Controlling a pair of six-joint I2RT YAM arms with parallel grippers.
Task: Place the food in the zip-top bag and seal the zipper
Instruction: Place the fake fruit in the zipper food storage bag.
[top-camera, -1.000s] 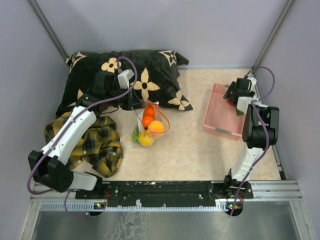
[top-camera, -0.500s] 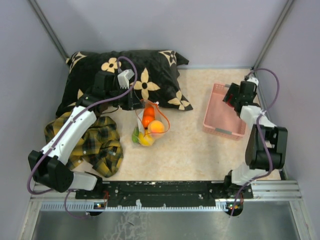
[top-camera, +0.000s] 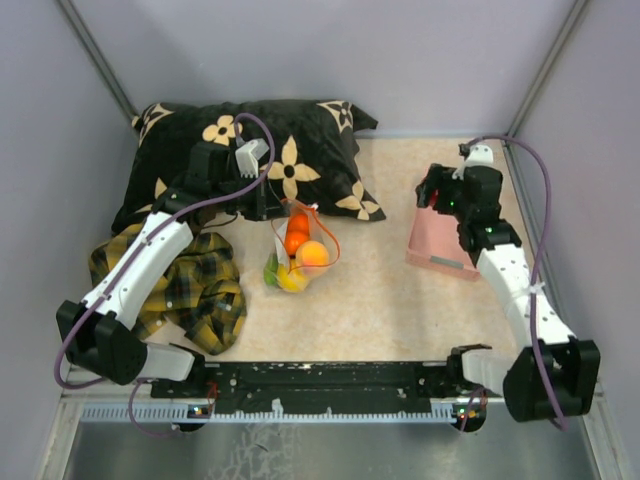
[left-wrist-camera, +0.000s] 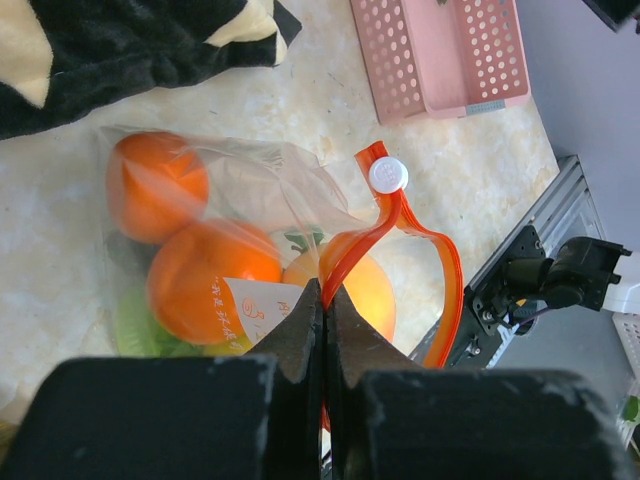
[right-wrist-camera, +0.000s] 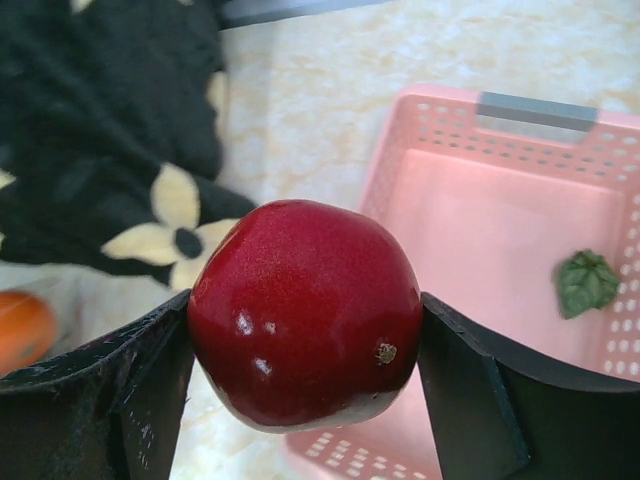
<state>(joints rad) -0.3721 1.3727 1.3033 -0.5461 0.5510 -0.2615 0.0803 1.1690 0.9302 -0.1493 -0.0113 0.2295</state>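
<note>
The zip-top bag (top-camera: 297, 252) lies mid-table, holding two oranges (left-wrist-camera: 160, 185) (left-wrist-camera: 205, 280), a yellow-orange fruit (left-wrist-camera: 368, 288) and a green piece (left-wrist-camera: 135, 322). Its zipper (left-wrist-camera: 440, 250), a red-orange strip with a white slider (left-wrist-camera: 388, 175), loops open. My left gripper (left-wrist-camera: 325, 292) is shut on that strip at the bag's mouth, seen from above as the left gripper (top-camera: 272, 205) just beyond the bag. A red apple (right-wrist-camera: 305, 310) sits clamped between the fingers of my right gripper (right-wrist-camera: 305, 322), which hangs over the left edge of the pink basket (top-camera: 440, 245).
A black flowered pillow (top-camera: 250, 150) fills the back left, and a yellow-black plaid cloth (top-camera: 200, 285) lies under the left arm. The pink basket (right-wrist-camera: 500, 220) holds a small green leaf piece (right-wrist-camera: 587, 282). Bare tabletop separates bag and basket.
The right arm has swung left from the basket's far right side to above its left edge, carrying the apple. The left arm and the bag have not moved.
</note>
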